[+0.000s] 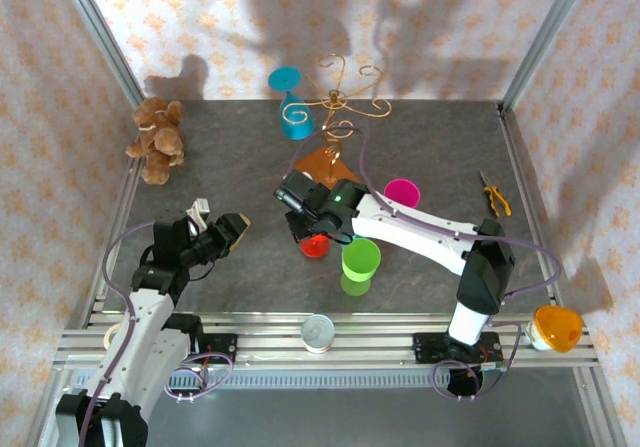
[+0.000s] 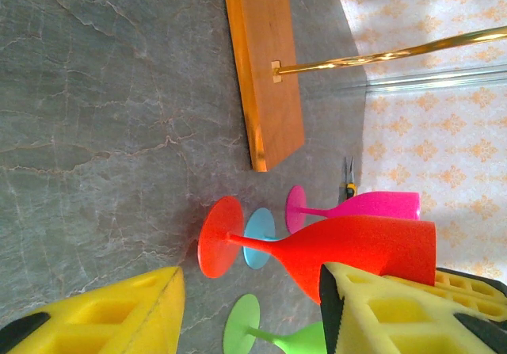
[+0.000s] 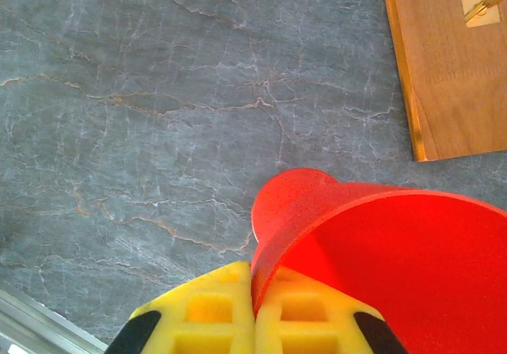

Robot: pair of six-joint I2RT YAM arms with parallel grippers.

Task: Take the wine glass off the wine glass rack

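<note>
Though grey-veined — tabletop (image 1: pixel 230 157) beneath wine glass rack (image 1: pixel 325 164) — floral walls (image 1: pixel 450 27).

It was a robot test cell: silver aluminium frame posts (image 1: pixel 100 32) and floral-papered wall panels (image 1: pixel 440 17) enclosed a grey stone-patterned tabletop (image 1: pixel 230 157).

Teddy bear (image 1: pixel 156 139) far left — pliers (image 1: pixel 495 199) far right, well apart.
</note>
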